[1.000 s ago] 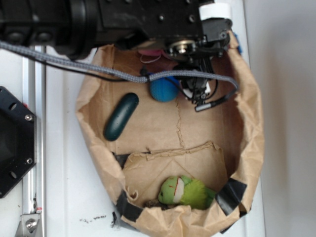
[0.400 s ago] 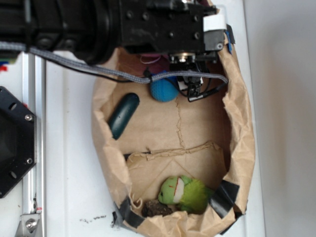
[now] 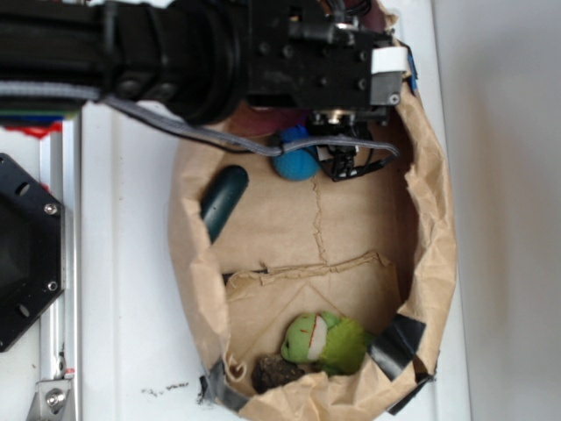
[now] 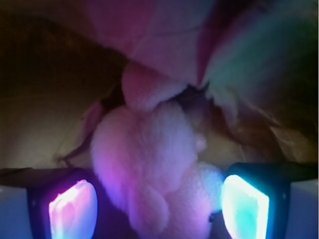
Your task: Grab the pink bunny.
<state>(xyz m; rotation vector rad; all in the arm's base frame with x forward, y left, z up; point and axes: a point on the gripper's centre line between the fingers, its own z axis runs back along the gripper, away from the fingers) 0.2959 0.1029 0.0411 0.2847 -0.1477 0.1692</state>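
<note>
In the exterior view the black robot arm is hanging over the far end of the crumpled brown paper bag (image 3: 434, 237), hiding the toy; a blue ball (image 3: 295, 162) is sitting just beside the gripper (image 3: 344, 162). In the wrist view the fluffy pale pink plush bunny (image 4: 149, 169) is lying between the spread, unclenched fingers (image 4: 72, 209); closing too high is risking pinching only loose fur or an ear, or catching the bag wall.

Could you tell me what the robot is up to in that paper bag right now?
The robot arm is reaching into the far end of the brown paper bag after the pink bunny. In the wrist view, the plush sits between the open fingers of the gripper, not yet squeezed. A blue ball, a dark green oblong object and a green plush toy also lie in the bag, untouched.
</note>
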